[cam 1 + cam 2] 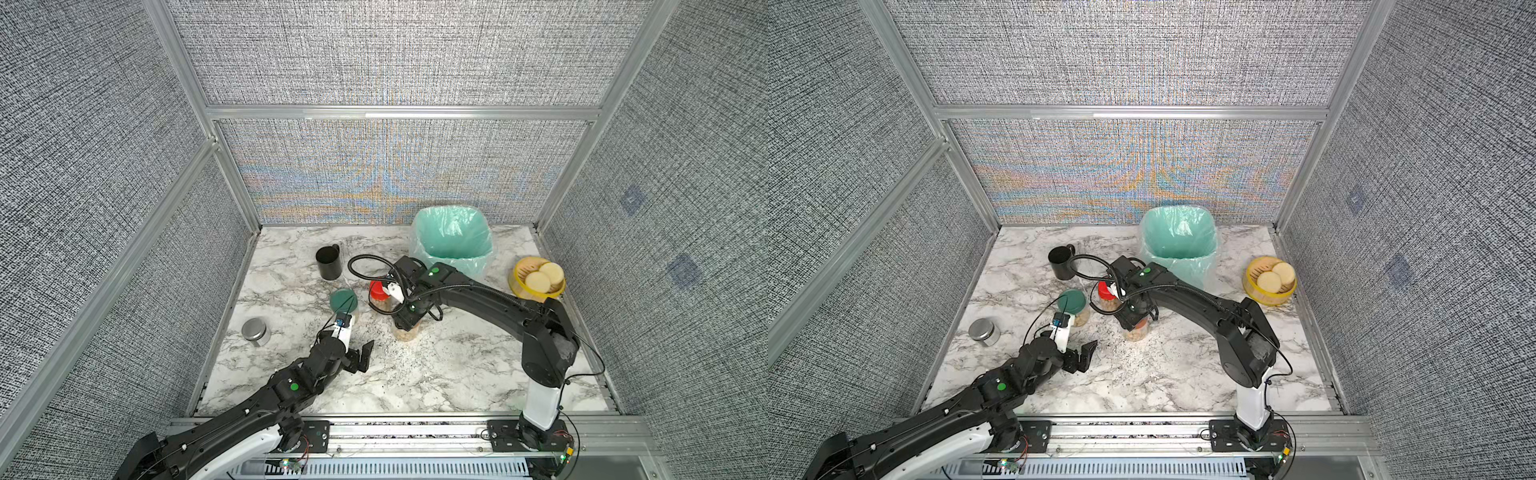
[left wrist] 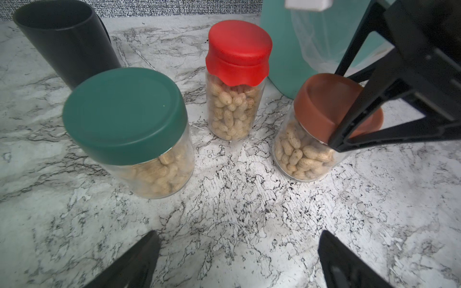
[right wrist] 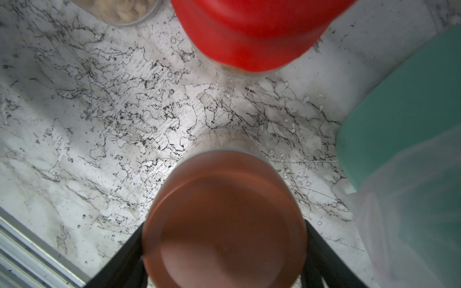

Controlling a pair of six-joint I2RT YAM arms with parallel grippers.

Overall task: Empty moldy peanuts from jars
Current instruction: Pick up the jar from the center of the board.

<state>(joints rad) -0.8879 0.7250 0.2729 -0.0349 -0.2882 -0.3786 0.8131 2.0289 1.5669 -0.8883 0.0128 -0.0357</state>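
The right tool (image 3: 224, 224) straddles the terracotta lid (image 2: 321, 104); whether it grips, I cannot tell. An off-centre squeeze could topple the unsteadied peanut jar (image 2: 304, 154). The left tool (image 2: 238, 239) gapes wide, empty.

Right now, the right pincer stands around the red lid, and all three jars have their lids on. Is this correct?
Not the red lid: the right pincer stands around the terracotta lid, as the right wrist view shows. All three jars have their lids on.
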